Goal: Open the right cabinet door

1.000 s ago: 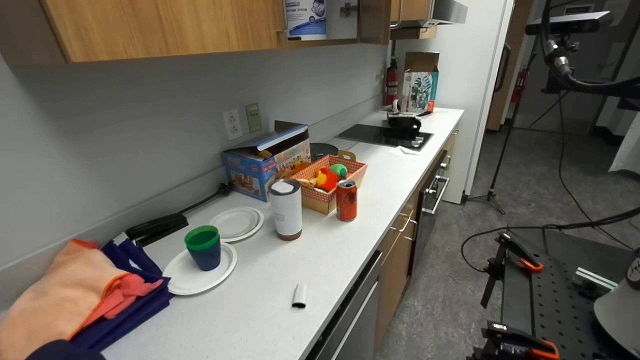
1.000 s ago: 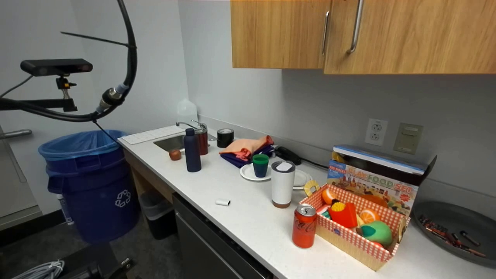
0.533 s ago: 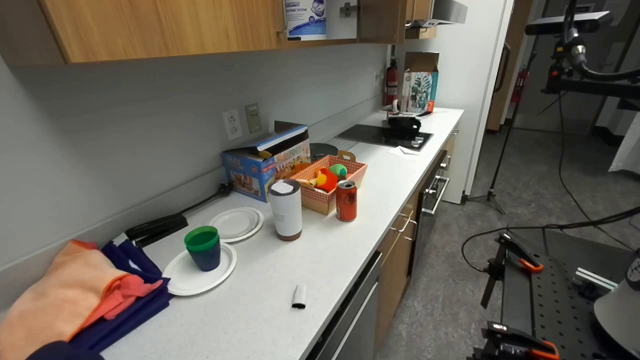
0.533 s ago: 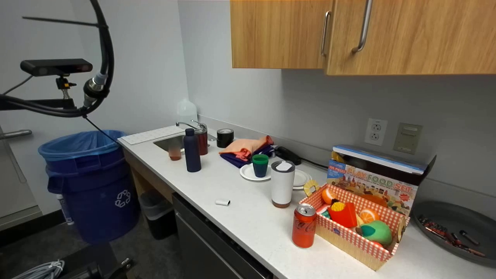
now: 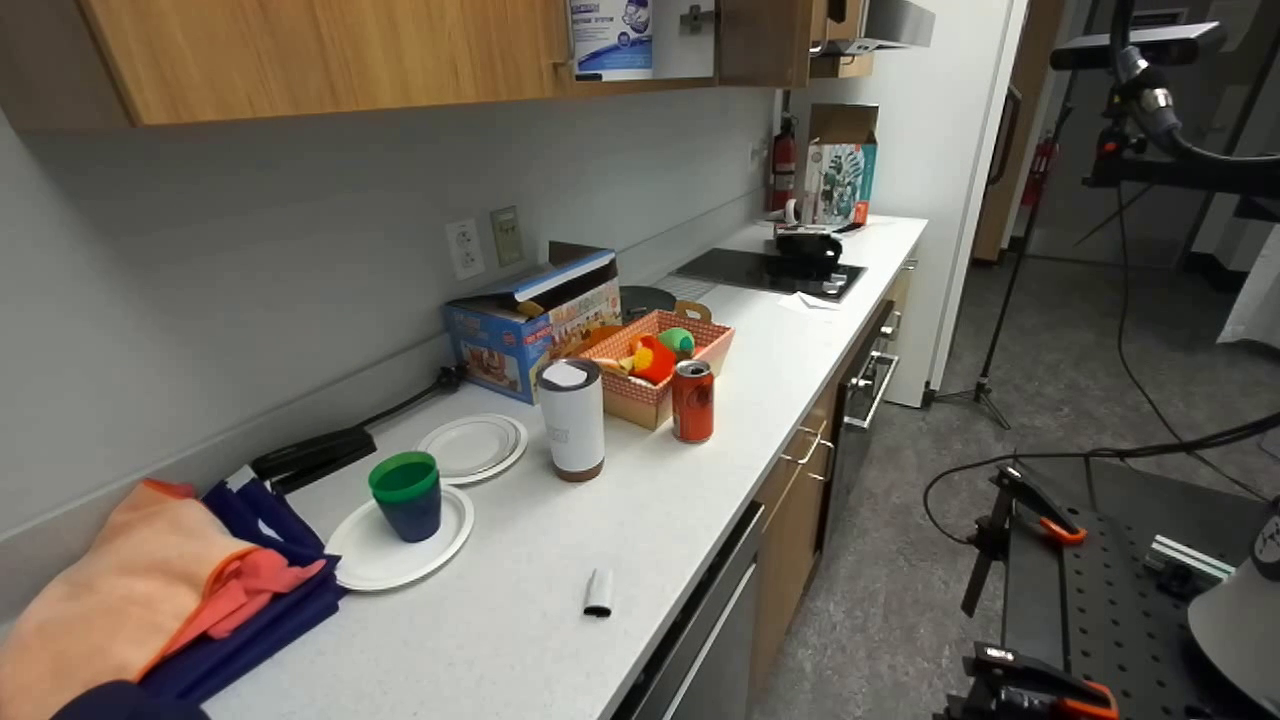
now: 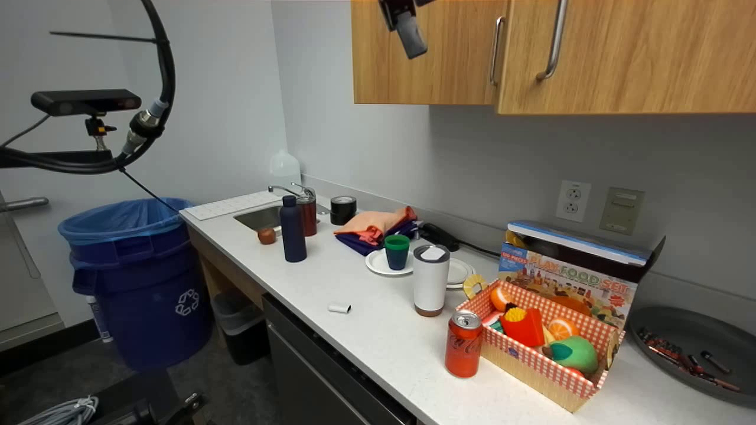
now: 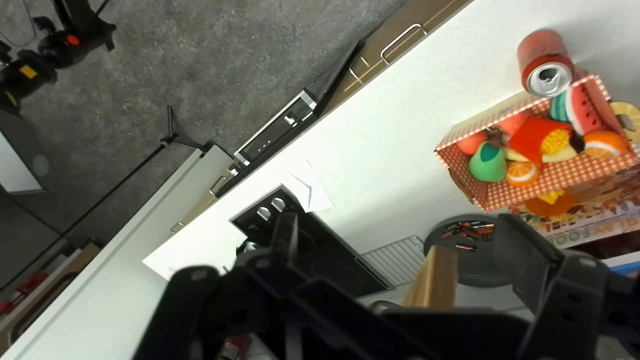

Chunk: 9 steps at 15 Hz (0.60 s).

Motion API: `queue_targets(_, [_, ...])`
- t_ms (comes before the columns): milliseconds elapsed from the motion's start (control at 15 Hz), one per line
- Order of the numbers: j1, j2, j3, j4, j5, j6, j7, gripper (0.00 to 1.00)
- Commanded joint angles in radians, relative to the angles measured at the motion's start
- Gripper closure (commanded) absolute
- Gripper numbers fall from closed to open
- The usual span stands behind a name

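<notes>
The right cabinet door (image 6: 638, 59) is a light-brown wooden panel with a silver bar handle (image 6: 555, 41). It stands open in an exterior view (image 5: 762, 45), its inner side showing beside the cabinet opening. My gripper (image 7: 405, 245) has its fingers wide apart in the wrist view. The door's lower corner (image 7: 432, 280) shows edge-on between them, with gaps on both sides. Part of a silver handle (image 7: 385, 306) shows beside it, mostly hidden by the gripper. One grey fingertip (image 6: 410, 38) hangs in front of the left door (image 6: 425, 71) in an exterior view.
Below on the counter (image 5: 540, 600) stand a white tumbler (image 5: 572, 425), a red can (image 5: 693, 402), a checked basket (image 6: 531, 366) of toy food and a play-food box (image 6: 573, 271). A white-blue box (image 5: 612, 40) sits inside the open cabinet. A range hood (image 5: 895, 25) is beyond the door.
The right door swung further open between one second and half a second ago, then held still. A gripper finger has since come into view by the left door. The arm's cables shifted.
</notes>
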Motion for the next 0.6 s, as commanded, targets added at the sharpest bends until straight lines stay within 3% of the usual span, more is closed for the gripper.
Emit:
queue_targets(0, [-0.013, -0.013, 0.042, -0.011, -0.008, 0.019, -0.047, 0.00])
queue_targets(533, [-0.066, 0.090, 0.021, 0.096, -0.294, 0.255, -0.042, 0.00])
